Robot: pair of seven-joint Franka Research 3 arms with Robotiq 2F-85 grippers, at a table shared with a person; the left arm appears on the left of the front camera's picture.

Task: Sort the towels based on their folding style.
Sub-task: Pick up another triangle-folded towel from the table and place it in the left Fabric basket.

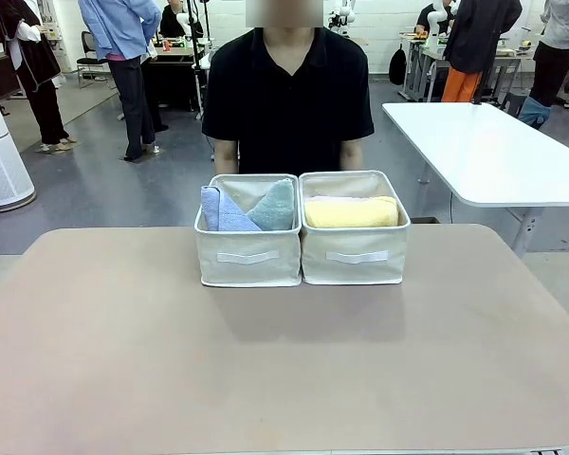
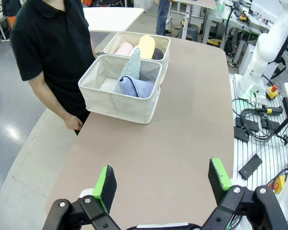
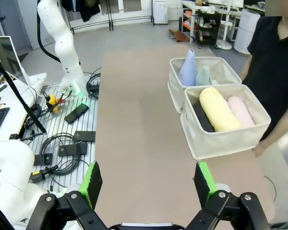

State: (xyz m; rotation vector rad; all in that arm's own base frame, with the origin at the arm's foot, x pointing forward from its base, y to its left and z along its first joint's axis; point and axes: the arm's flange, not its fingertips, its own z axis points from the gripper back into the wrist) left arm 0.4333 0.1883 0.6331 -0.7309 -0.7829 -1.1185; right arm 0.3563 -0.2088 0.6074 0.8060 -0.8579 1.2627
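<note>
You're looking at what reads as a finished sort: the two pointed folds, the lavender-blue towel (image 1: pixel 219 210) and the teal-grey towel (image 1: pixel 276 205), stand together in the left bin (image 1: pixel 247 258), while the rolled ones share the right bin (image 1: pixel 354 256). The yellow roll (image 3: pixel 217 109) lies on top there, with the pink roll (image 3: pixel 241 110) beside it and a dark grey roll (image 3: pixel 200 116) tucked along the other side; I can't make out a white one. The bins touch side by side at the far edge, right in front of the person (image 1: pixel 286 90). Both the left gripper (image 2: pixel 162 183) and right gripper (image 3: pixel 147 183) hang back with fingers spread wide, holding nothing. There's loads of bare table (image 1: pixel 284 370) between you and the bins, so there's plenty of room.
</note>
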